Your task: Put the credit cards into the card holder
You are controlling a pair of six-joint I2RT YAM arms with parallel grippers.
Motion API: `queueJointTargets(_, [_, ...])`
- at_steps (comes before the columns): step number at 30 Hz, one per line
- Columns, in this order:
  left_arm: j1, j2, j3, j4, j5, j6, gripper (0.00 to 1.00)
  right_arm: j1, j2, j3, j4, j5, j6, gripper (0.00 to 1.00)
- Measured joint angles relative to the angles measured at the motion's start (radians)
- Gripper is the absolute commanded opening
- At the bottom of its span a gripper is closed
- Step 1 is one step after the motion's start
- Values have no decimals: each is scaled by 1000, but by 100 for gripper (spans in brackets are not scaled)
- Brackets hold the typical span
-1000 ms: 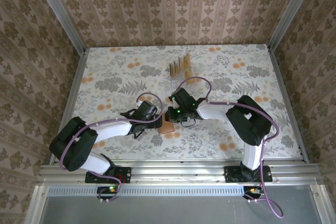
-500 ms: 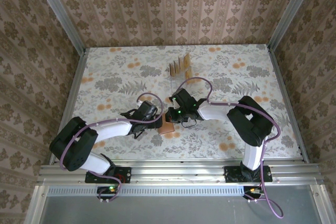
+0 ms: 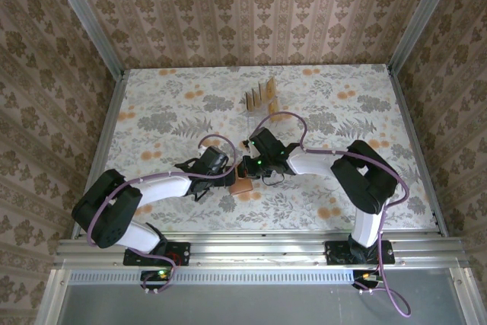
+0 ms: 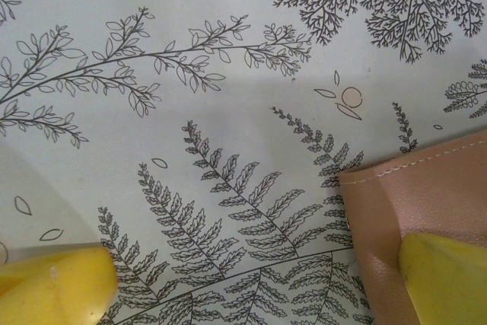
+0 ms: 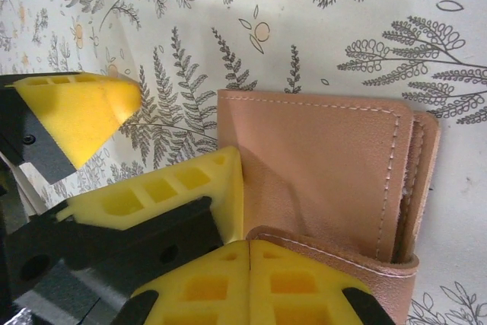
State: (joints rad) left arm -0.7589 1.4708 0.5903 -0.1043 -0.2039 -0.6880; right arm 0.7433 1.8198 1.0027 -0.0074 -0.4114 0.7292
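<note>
My left gripper [image 4: 251, 273] stands wide, one finger [image 4: 445, 279] on the card holder [image 5: 319, 157]. My right gripper [image 5: 249, 253] is closed, touching the holder's flap. The overhead view adds the credit cards [image 3: 260, 96], upright at the far side and close together.

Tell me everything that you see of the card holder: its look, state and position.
The card holder is a flat salmon-brown wallet, leather-like, with pale stitching along its edges. It lies folded on the floral table cloth. One yellow finger of the open left gripper touches its edge; one flap curls up against the shut right gripper.

No legible text — none anywhere.
</note>
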Motion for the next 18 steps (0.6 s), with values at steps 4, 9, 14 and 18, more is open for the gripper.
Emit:
queueJointTargets(4, [0, 0, 0, 0, 0, 0, 99, 0, -1, 0, -3, 5, 0, 0])
queueJointTargets(9, [0, 0, 0, 0, 0, 0, 100, 0, -1, -3, -4, 9, 0, 0])
queueJointTargets(14, [0, 0, 0, 0, 0, 0, 100, -3, -1, -13, -3, 11, 0, 0])
queueJointTargets(18, [0, 0, 0, 0, 0, 0, 100, -4, -1, -17, -2, 11, 0, 0])
